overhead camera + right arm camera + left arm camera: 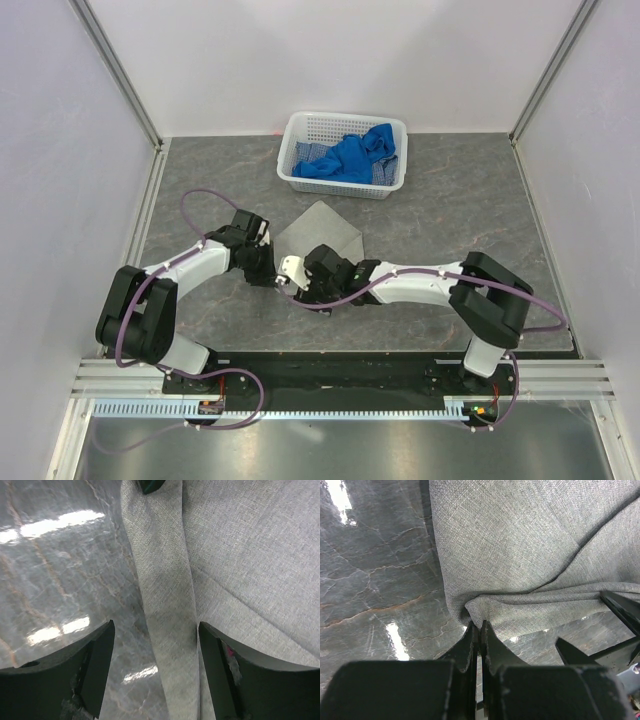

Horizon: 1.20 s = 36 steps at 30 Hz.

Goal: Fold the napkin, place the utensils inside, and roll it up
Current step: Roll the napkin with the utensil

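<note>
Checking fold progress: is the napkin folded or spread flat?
Partly folded: napkin edge lies doubled over itself; left gripper pinches its edge.

The tabletop [450, 220] is dark grey with a marbled pattern and glossy, with patches of glare. A white slotted basket [340, 185] stands on it at 12 o'clock, near the back wall. The grey napkin [320, 232] lies around the centre, at the basket's 6 o'clock. It is mostly flat, and its 6 o'clock edge is folded and bunched.
</note>
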{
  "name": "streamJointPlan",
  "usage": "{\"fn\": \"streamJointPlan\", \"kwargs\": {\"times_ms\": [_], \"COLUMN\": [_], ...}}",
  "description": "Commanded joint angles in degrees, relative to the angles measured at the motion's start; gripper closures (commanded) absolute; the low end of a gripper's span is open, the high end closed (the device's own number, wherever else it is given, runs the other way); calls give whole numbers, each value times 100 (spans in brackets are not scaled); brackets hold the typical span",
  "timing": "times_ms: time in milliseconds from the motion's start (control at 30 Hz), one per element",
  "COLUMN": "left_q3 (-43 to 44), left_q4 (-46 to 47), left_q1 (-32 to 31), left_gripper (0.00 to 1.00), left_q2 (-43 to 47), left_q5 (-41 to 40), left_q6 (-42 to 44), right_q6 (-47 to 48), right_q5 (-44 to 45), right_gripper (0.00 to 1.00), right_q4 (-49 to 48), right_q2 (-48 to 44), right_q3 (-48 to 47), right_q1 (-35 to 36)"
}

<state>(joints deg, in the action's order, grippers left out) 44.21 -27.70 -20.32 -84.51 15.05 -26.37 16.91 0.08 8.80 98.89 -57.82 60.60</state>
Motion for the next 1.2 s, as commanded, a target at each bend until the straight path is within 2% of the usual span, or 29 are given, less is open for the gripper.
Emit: {"fn": "streamJointPlan", "kwargs": {"times_ms": [0,200,300,333,467,567,633,667,700,900,1167], "left_q3": [185,220,229,229,273,247,211,176,107,-402,-1176], "left_q4": [2,11,11,11,72,160,195,195,204,388,459], "left_q1": [28,28,28,28,28,36,37,36,45,36,36], "left_gripper": [98,98,98,98,98,84,59,44,39,24,22], "left_q2": [-57,-83,-57,-66,-5,206,469,566,654,1366,1956], "left_q5": [174,227,235,244,279,166,-44,-115,-168,-274,24], "left_q6": [264,317,326,343,369,361,334,317,273,-60,-701], "right_q6": [339,428,419,401,261,7,-117,-231,-284,-723,-1110], "right_q5": [273,10,-420,-543,-1087,-1912,-2230,-2536,-2678,-3600,-3831], "right_gripper": [24,27,38,45,56,63,67,68,70,71,71], "right_q4": [-457,-266,102,226,815,1298,1518,1598,1668,1994,2354], "right_q2": [209,622,789,868,1079,1316,1396,1474,1510,1668,1870], "right_q3": [-185,-466,-642,-695,-871,-1002,-1038,-1082,-1099,-1266,-1653], "right_q1": [13,-153,-285,-320,-505,-707,-760,-821,-839,-962,-1138]}}
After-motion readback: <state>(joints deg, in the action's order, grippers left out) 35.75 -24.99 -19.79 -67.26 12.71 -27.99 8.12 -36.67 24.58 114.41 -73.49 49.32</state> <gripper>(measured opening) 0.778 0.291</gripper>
